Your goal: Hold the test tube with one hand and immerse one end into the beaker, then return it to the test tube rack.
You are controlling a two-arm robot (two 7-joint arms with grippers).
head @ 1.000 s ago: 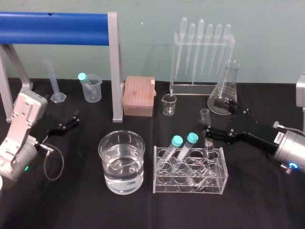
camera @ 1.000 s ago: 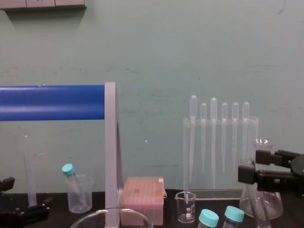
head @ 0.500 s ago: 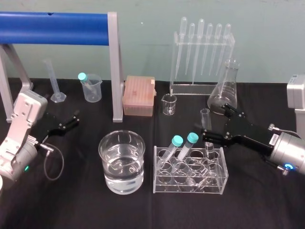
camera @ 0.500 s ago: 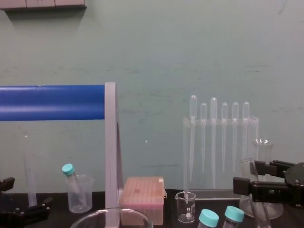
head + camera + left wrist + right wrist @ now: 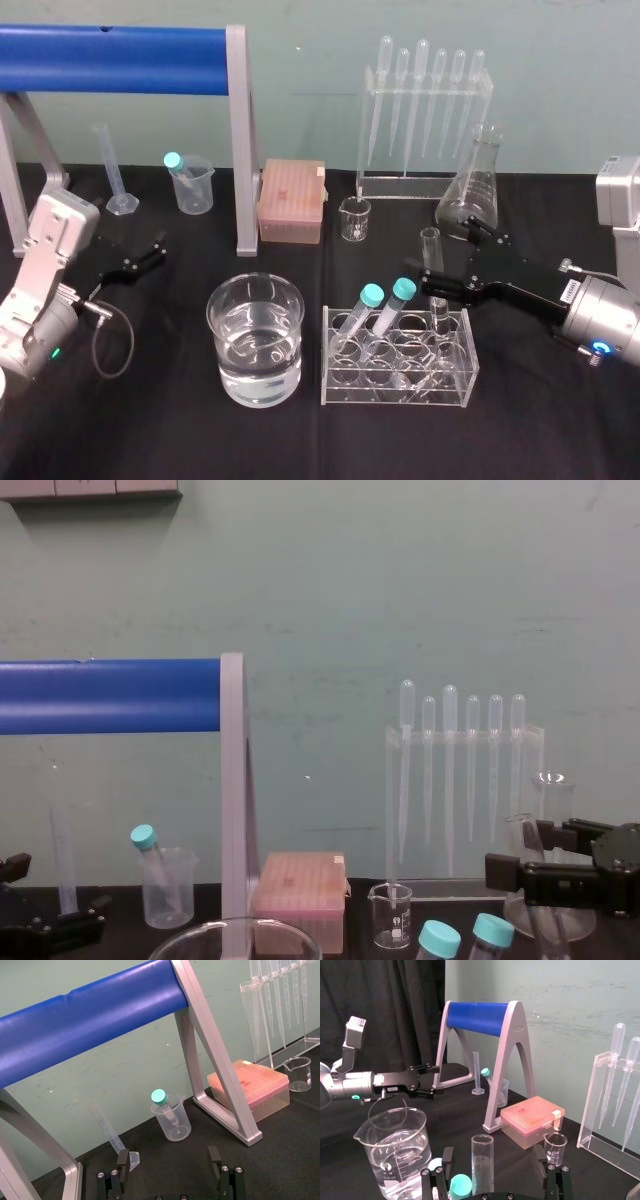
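Observation:
The test tube point(image 5: 432, 262) is a slim, uncapped clear tube standing upright in the back right slot of the clear test tube rack point(image 5: 395, 372). My right gripper point(image 5: 458, 260) is open and reaches in from the right. Its two black fingers straddle the tube's upper part without touching it. In the right wrist view the test tube point(image 5: 482, 1162) stands between the spread fingers of the right gripper point(image 5: 493, 1156). The beaker point(image 5: 255, 340), wide and part full of water, stands left of the rack. My left gripper point(image 5: 140, 258) rests open at the far left.
Two teal-capped tubes point(image 5: 385, 295) lean in the rack's left slots. Behind stand a small spouted beaker point(image 5: 354, 218), a conical flask point(image 5: 478, 185), a pipette stand point(image 5: 425, 100) and a pink tip box point(image 5: 291, 200). A blue-barred frame point(image 5: 120, 45), a plastic cup point(image 5: 192, 185) and a graduated cylinder point(image 5: 112, 170) fill the back left.
My right gripper has come down and a little to the left, so its open fingers now sit on either side of the test tube. The left arm has not moved.

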